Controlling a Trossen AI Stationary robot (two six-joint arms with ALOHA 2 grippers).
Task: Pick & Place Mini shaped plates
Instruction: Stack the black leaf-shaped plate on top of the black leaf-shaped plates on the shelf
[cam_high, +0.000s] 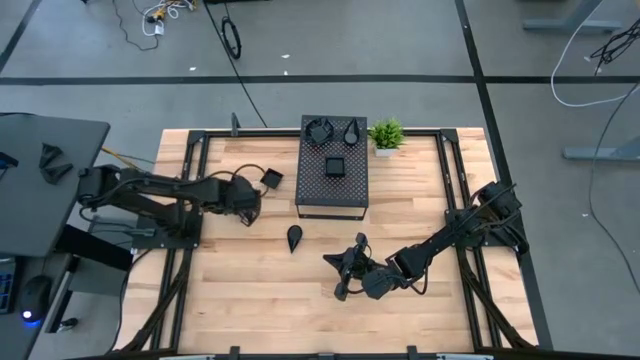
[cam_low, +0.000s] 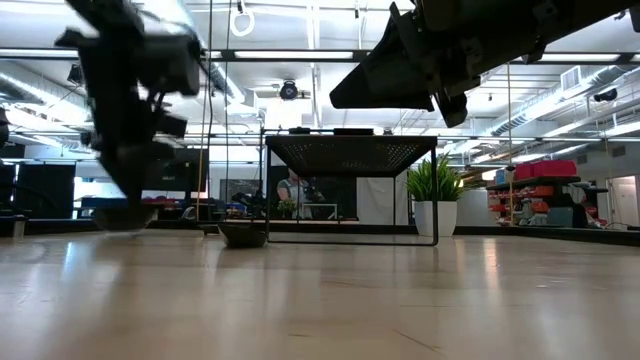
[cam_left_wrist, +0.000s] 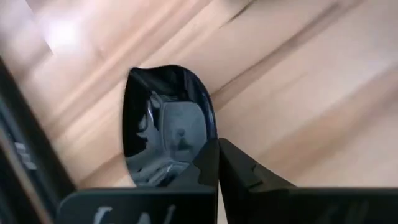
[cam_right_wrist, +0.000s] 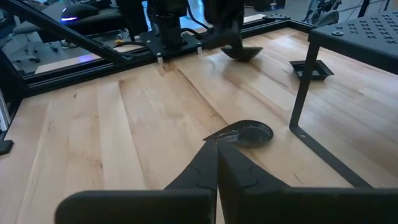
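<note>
Left wrist view: left fingers (cam_left_wrist: 217, 163) clenched on a glossy plate (cam_left_wrist: 166, 124) (rim pinched); right fingers (cam_right_wrist: 216, 163) clenched empty.

**Both arms out over the table, fingers closed**

Left arm reaches in from the left edge, elbow bent, left gripper (cam_high: 247, 205) low at the table's left-centre, fingers pinched together. Right arm stretches diagonally from the right edge; right gripper (cam_high: 345, 268) near the front-centre, fingers closed, raised off the surface.

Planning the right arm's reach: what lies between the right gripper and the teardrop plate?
Only bare wood between right gripper and teardrop plate, per the high view.
</note>
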